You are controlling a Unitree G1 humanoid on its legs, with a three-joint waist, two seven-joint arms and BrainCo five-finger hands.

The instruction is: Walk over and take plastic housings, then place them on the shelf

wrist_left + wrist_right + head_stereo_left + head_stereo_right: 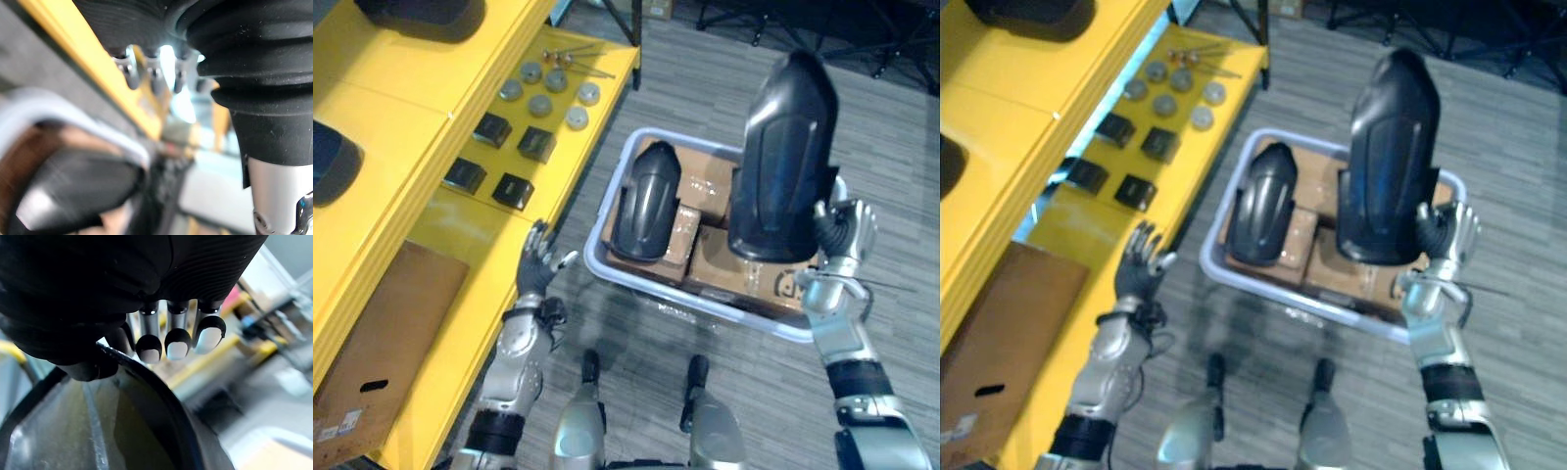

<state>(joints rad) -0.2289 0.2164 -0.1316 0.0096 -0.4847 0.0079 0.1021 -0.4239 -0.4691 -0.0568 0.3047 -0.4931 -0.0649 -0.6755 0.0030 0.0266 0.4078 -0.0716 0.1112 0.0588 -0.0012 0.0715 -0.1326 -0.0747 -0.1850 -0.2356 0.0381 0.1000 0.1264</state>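
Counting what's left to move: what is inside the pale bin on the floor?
One black housing lies on cardboard boxes in the bin. The raised housing in the right hand hides the bin's right part.

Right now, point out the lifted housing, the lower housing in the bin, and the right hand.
lifted housing point(788, 147), left eye view, middle of its dark shell.
lower housing point(646, 201), left eye view, centre of its curved back.
right hand point(842, 230), left eye view, back of the hand.

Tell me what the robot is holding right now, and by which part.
The right hand grips a black plastic housing by its lower rim, upright above the bin. The left hand is open and holds nothing.
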